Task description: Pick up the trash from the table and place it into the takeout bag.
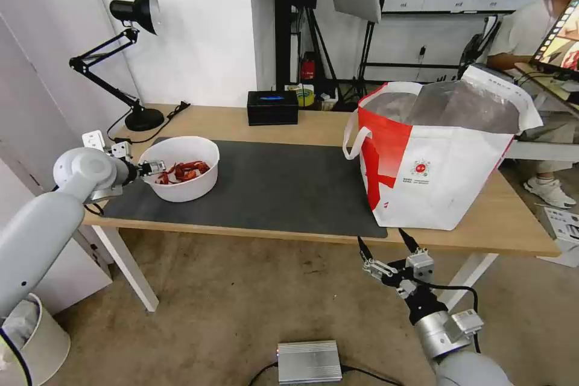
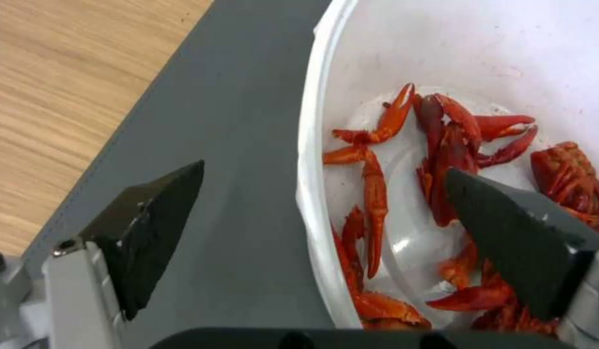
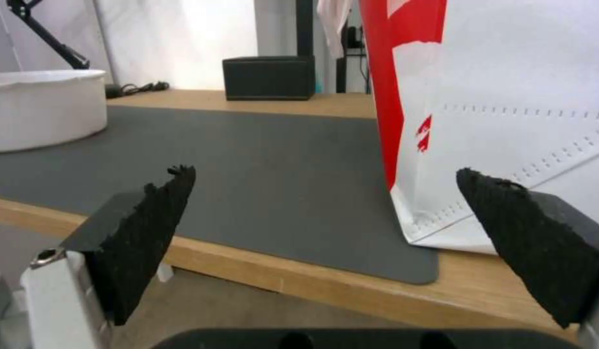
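My left hand (image 1: pixel 152 167) sits released at the left of the frame, one finger inside the white bowl (image 1: pixel 181 167) of red shell scraps, the other outside its rim. The bowl rests on the grey mat (image 1: pixel 271 187) on the counter (image 1: pixel 506 229), well apart from the takeout bag (image 1: pixel 434 157) at right. My right hand (image 1: pixel 386 247) hangs released in front of the counter edge, lower right.

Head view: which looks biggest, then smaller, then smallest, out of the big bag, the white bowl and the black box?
1. The takeout bag looks biggest by far.
2. The white bowl comes next.
3. The black box looks smallest, but it sits farther back on the table, so its real size against the bowl is unsure.
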Tool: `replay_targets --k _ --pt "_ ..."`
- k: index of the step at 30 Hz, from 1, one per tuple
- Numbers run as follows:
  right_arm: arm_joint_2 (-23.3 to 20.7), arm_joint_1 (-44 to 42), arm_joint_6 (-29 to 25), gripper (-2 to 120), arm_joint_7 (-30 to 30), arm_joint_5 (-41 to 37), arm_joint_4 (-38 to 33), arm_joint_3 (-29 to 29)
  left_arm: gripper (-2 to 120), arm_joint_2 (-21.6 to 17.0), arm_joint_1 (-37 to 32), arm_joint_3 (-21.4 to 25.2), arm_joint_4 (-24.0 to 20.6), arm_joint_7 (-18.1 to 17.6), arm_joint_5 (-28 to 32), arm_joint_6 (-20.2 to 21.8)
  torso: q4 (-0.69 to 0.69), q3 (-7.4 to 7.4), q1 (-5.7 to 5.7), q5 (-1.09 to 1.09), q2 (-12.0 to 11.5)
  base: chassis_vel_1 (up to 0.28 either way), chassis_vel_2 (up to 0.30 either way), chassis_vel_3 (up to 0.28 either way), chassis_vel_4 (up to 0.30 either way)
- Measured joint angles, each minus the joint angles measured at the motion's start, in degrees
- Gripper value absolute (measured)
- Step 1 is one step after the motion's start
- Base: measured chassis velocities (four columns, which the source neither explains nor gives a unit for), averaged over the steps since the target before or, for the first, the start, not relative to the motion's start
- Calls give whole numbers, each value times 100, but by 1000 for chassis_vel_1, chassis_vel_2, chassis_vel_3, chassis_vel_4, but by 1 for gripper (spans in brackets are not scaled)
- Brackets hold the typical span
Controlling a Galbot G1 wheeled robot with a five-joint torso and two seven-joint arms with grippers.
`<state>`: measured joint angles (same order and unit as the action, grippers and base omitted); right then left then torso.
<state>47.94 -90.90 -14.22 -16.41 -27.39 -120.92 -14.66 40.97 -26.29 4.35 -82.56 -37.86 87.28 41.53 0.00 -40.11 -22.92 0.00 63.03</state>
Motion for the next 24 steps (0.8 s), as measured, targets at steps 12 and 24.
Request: replay_targets --k 12,24 --pt "0 0 0 100 0 0 0 0 76 50 154 -222 76 -254 -13 42 1 1 1 2 0 0 0 0 0" --pt "0 0 0 100 0 0 0 0 31 103 220 -317 -59 -432 3 75 0 0 0 -1 0 0 0 0 0"
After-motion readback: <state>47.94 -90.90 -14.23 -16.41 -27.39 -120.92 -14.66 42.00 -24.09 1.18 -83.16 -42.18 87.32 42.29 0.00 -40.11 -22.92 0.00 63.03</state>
